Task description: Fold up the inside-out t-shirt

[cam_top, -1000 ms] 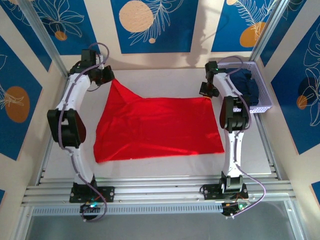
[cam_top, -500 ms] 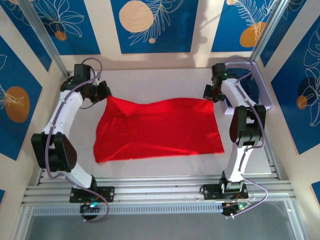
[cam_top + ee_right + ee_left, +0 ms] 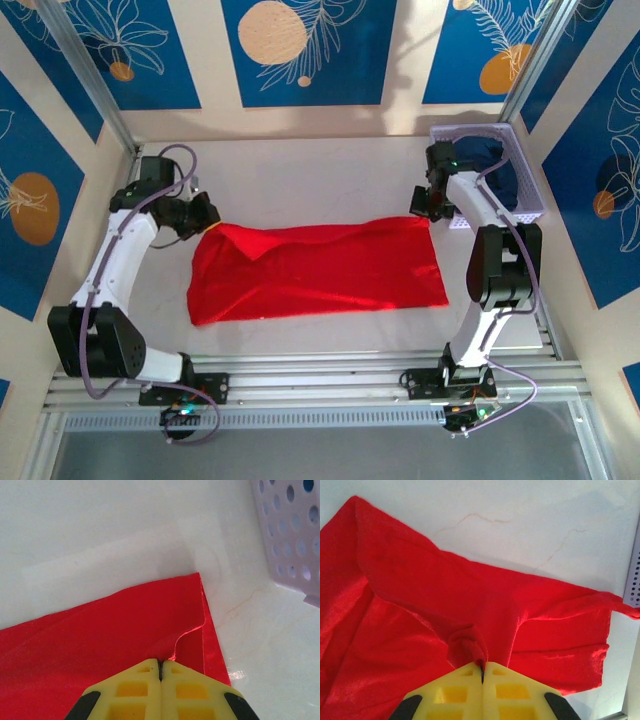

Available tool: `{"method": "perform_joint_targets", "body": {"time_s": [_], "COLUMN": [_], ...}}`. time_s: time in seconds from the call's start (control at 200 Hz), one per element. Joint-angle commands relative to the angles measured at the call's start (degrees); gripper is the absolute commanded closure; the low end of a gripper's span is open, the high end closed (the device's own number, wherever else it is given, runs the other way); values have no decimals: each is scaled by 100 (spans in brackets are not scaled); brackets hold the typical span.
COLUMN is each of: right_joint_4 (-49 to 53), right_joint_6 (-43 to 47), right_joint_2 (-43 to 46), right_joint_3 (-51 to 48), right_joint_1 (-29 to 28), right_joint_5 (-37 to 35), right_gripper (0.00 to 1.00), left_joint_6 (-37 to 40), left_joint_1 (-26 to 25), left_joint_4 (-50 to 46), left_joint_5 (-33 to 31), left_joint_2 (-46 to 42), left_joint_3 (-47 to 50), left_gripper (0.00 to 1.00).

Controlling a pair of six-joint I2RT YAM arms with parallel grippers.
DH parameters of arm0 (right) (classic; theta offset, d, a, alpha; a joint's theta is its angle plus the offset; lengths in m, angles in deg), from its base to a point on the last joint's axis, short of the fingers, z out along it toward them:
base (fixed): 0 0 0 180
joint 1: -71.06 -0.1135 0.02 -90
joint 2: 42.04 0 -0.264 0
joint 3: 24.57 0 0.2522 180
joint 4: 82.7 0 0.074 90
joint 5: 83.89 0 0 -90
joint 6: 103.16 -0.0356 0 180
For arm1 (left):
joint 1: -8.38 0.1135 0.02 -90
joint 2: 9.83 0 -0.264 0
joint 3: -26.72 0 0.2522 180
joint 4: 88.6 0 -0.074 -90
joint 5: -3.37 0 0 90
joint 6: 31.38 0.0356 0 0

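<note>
Here the t-shirt (image 3: 320, 272) lies spread across the middle of the white worktop (image 3: 310, 170) as a bright red band running from the left tool (image 3: 207, 217) to the right tool (image 3: 424, 204). Each tool sits at one far corner of the cloth, while the near edge rests flat towards the arm bases.

In the left wrist view, the left tool's yellow fingers (image 3: 457, 692) are pressed together on a small bunched knot of red cloth. The rest of the shirt fans away from them over the worktop.

In the right wrist view, the right tool's fingers (image 3: 135, 685) are likewise pressed together, pinching the hem just beside the corner, where the edge lifts in a small curl. A pale perforated basket (image 3: 290, 530) stands near that corner, apart from the cloth.
</note>
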Motion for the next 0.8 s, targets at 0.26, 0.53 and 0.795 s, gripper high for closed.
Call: {"method": "perform_joint_targets", "body": {"time_s": [0.26, 0.53, 0.795], "right_joint_4": [268, 382, 463], "right_joint_6": [143, 171, 195], "right_joint_2": [313, 331, 391], "right_joint_3": [-547, -713, -888], "right_joint_1": [15, -37, -77], "right_joint_5": [-312, -440, -594], "right_gripper": [100, 100, 100], "left_joint_6": [225, 305, 349], "left_joint_1": [316, 350, 387], "left_joint_4": [-497, -664, -868], "left_joint_5": [234, 232, 249], "left_joint_2": [-473, -622, -807], "left_joint_3": [577, 797, 903], "left_gripper": [100, 100, 100]}}
